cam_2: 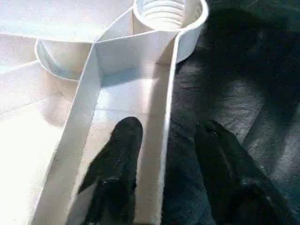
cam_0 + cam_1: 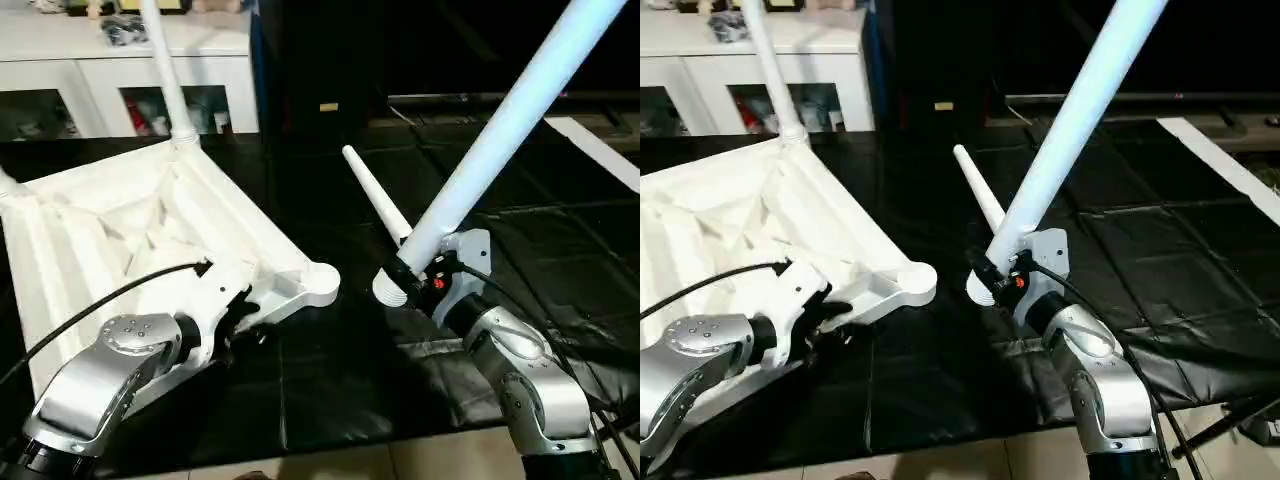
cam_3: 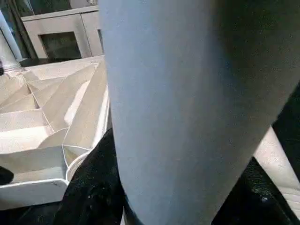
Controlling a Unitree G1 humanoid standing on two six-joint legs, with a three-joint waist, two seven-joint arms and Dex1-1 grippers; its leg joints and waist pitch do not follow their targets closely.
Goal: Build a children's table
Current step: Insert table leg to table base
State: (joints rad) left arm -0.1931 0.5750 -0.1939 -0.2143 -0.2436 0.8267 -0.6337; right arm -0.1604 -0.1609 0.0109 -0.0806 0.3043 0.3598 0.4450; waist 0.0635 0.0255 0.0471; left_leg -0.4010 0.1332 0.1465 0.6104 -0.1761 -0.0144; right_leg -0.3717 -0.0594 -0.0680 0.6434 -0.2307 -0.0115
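Note:
The white table top (image 2: 110, 220) lies upside down at the left, ribbed underside up. One leg (image 2: 168, 80) stands upright in its far corner socket. The near corner socket (image 2: 322, 285) is empty, and its threaded hole also appears in the left wrist view (image 1: 164, 11). My left gripper (image 2: 238, 322) is open astride the top's rim (image 1: 157, 154), one finger (image 1: 119, 145) inside and the other outside. My right gripper (image 2: 408, 275) is shut on a long white leg (image 2: 500, 130) near its thick end, which hangs tilted just right of the empty socket. Another leg (image 2: 375, 200) lies on the mat behind.
A black mat (image 2: 330, 380) covers the work surface; its front edge meets pale floor (image 2: 400, 462). A white glass-door cabinet (image 2: 120, 70) stands at the back left. A black cable (image 2: 90, 310) runs over my left forearm. A white strip (image 2: 600, 150) borders the mat at right.

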